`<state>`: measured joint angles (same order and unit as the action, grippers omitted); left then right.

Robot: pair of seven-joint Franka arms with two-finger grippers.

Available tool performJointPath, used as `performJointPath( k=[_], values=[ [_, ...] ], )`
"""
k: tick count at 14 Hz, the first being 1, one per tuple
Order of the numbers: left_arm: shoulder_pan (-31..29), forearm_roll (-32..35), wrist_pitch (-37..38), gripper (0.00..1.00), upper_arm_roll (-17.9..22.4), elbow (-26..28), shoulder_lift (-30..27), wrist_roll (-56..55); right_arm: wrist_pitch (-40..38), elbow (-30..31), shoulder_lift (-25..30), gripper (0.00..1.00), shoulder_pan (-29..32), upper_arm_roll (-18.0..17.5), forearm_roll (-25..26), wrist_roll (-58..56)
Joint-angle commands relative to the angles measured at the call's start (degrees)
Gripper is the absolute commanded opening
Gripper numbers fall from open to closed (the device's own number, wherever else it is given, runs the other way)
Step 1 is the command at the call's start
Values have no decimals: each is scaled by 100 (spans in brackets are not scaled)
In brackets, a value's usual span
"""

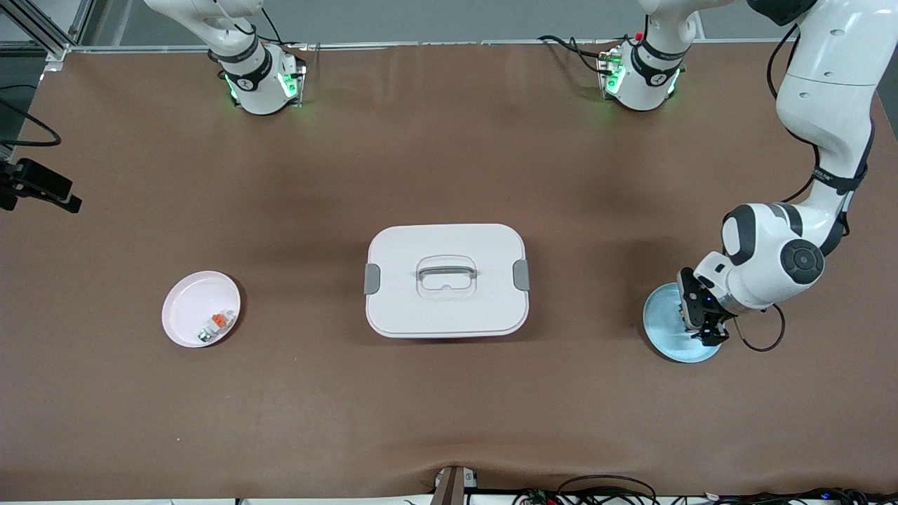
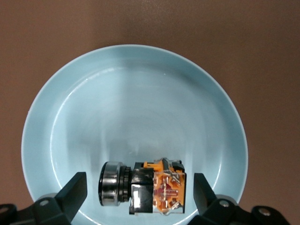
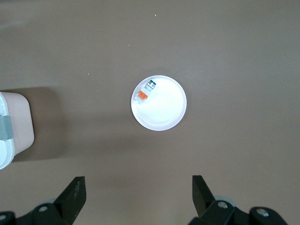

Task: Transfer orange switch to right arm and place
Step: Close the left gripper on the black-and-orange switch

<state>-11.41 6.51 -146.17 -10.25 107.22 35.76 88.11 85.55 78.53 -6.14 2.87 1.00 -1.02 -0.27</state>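
The orange switch (image 2: 150,187), a black blocky part with an orange face and a metal ring end, lies on its side in the blue plate (image 2: 131,93) at the left arm's end of the table. My left gripper (image 2: 139,183) is open and low over the plate, one finger on each side of the switch, not touching it. In the front view the left gripper (image 1: 701,319) hides the switch on the blue plate (image 1: 663,319). My right gripper (image 3: 138,183) is open and empty, high over the table; the front view shows the right arm's base and, at the left edge, the gripper's black fingers.
A pink plate (image 1: 186,308) holding a whitish-grey small part with an orange piece (image 1: 214,325) sits toward the right arm's end, also in the right wrist view (image 3: 164,110). A white lidded box (image 1: 447,280) with a handle stands mid-table.
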Motion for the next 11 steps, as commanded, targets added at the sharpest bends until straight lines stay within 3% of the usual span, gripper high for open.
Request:
performJointPath(
  k=[1, 2, 4, 6, 7, 11],
  values=[
    [-28, 105, -70, 100, -21, -69, 63, 109, -21, 31, 87, 100, 12, -12, 23, 10],
    [-28, 105, -70, 100, -21, -69, 63, 127, -21, 31, 87, 100, 12, -3, 23, 10],
    [-45, 105, -70, 61, -21, -52, 63, 136, -21, 31, 87, 100, 12, -12, 23, 10],
    [-63, 105, -61, 13, -21, -43, 45, 136, -21, 31, 87, 100, 12, -12, 23, 10],
    [-54, 105, -52, 0, -21, -43, 10, 136, -21, 31, 87, 100, 12, -12, 23, 10],
    [-10, 105, 35, 0, -73, -61, -340, 259, -12, 31, 87, 100, 12, -12, 14, 10]
  ],
)
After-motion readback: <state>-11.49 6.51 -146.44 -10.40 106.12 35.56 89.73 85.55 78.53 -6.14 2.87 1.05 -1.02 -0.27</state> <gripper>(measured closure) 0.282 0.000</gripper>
